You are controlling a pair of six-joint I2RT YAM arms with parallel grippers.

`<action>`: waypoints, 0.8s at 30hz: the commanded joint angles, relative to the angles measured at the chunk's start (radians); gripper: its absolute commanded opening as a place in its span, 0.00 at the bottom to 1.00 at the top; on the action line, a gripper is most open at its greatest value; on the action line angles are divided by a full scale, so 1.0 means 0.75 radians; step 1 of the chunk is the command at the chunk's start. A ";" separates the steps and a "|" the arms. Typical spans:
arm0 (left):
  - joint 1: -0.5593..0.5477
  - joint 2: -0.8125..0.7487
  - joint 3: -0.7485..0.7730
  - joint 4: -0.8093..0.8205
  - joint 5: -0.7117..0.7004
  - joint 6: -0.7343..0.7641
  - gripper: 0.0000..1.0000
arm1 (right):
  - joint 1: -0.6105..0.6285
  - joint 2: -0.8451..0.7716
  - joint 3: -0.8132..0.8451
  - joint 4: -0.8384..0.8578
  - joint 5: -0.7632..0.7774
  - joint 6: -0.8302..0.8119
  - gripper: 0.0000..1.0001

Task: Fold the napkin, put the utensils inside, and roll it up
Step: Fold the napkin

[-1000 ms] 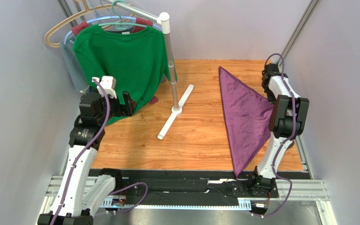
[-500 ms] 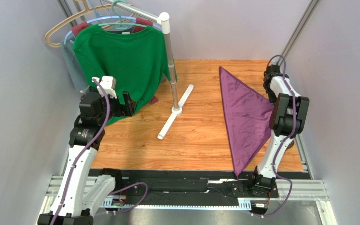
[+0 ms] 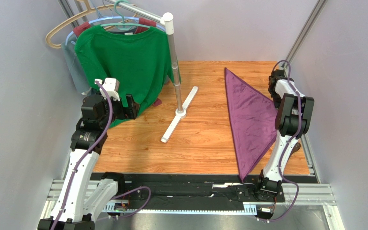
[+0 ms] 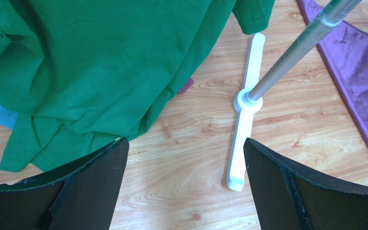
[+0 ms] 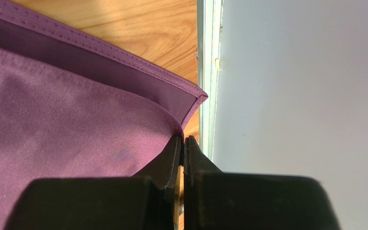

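Your right gripper (image 5: 182, 143) is clenched, its two fingertips pressed together on the corner of the napkin's (image 3: 248, 120) upper layer. The wrist view shows that layer curving up into the tips, while the lower layer's hemmed corner lies flat just past them. That pinch reads as the end of a diagonal fold: one corner is held over its opposite so the two can be matched before you let go.

The napkin lies as a long triangle on the right side of the table (image 3: 200, 139). One point is at the far edge, one at the near edge, and the gripped corner sits hard against the right wall (image 5: 306, 96). That leaves you little room on that side, so check the alignment before releasing.

Your left gripper (image 4: 185, 143) is spread wide and holds nothing. It hovers over bare wood on the left, beside the green T-shirt (image 4: 99, 62) and the foot of the garment rack (image 4: 244, 120), well clear of the cloth. Parked there, it keeps out of the fold.

A utensil's brown, rounded end shows beside your right arm, outside the napkin, so by my judgement the filling and rolling are not yet begun.
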State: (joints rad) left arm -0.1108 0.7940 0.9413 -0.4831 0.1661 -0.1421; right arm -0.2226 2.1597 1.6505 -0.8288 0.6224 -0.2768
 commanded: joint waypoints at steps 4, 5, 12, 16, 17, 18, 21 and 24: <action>-0.006 -0.009 -0.001 0.012 0.001 0.030 0.99 | -0.018 0.035 0.068 0.023 0.050 0.064 0.22; -0.006 -0.012 -0.001 0.012 0.001 0.030 0.99 | -0.018 0.035 0.068 0.021 0.054 0.068 0.29; -0.006 -0.016 -0.001 0.012 0.008 0.030 0.99 | -0.018 -0.047 0.068 0.035 0.013 0.121 0.53; -0.006 -0.020 -0.001 0.012 0.014 0.030 0.99 | -0.018 -0.141 0.057 0.031 -0.071 0.158 0.54; -0.006 -0.018 -0.001 0.014 0.014 0.030 0.99 | -0.018 -0.161 0.041 0.037 -0.126 0.177 0.54; -0.006 -0.018 -0.001 0.014 0.018 0.030 0.99 | -0.018 -0.176 0.031 0.045 -0.161 0.189 0.54; -0.006 -0.022 -0.001 0.014 0.020 0.030 0.99 | -0.018 -0.206 -0.008 0.097 -0.279 0.226 0.53; -0.006 -0.032 -0.003 0.014 0.014 0.030 0.99 | -0.028 -0.176 -0.008 0.086 -0.265 0.309 0.52</action>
State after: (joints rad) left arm -0.1108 0.7910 0.9413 -0.4831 0.1703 -0.1421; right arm -0.2325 2.0487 1.6539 -0.8009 0.4782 -0.1387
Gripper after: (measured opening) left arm 0.990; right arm 0.531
